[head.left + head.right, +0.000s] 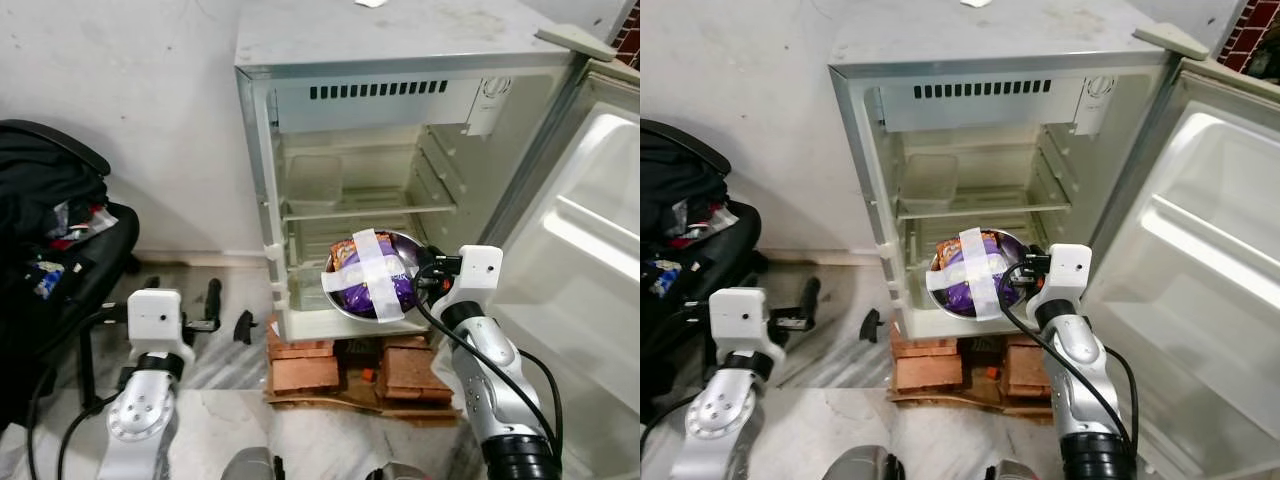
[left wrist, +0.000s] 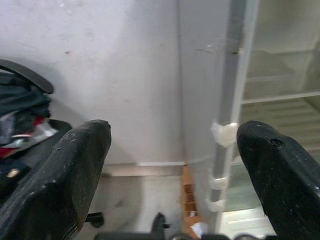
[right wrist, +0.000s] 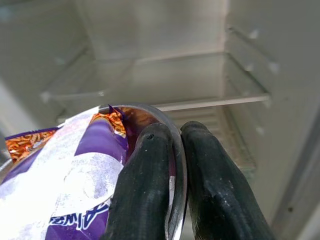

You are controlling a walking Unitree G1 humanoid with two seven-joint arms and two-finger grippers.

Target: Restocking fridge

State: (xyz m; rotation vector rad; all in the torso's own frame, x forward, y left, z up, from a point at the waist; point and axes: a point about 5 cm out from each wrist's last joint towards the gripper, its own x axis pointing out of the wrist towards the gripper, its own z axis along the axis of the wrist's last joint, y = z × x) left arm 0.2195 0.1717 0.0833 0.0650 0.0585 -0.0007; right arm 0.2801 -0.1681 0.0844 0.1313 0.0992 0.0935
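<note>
Open fridge (image 1: 400,60) raised on bricks (image 1: 305,368), its door (image 1: 590,260) swung wide toward 3 o'clock. The right pincer (image 3: 172,150) is pinching the rim of a metal bowl (image 1: 350,305) at the bowl's 3 o'clock edge; in the right wrist view one black finger (image 3: 145,190) lies inside the rim and the other outside, pressed together on it. The bowl holds a purple snack packet (image 1: 375,270) crossed with two strips of white tape (image 1: 372,262). Bowl and packet sit at the mouth of the fridge's lower compartment, below the glass shelf (image 1: 370,208). On that shelf, toward 9 o'clock, stands a clear plastic box (image 1: 313,178).

The left pincer (image 2: 175,165) is spread wide and holds nothing, raised outside the fridge beside its 9 o'clock wall, facing the pale room wall (image 2: 125,75). At 9 o'clock from the fridge stands a black chair (image 1: 60,250) heaped with clothing and packets.
</note>
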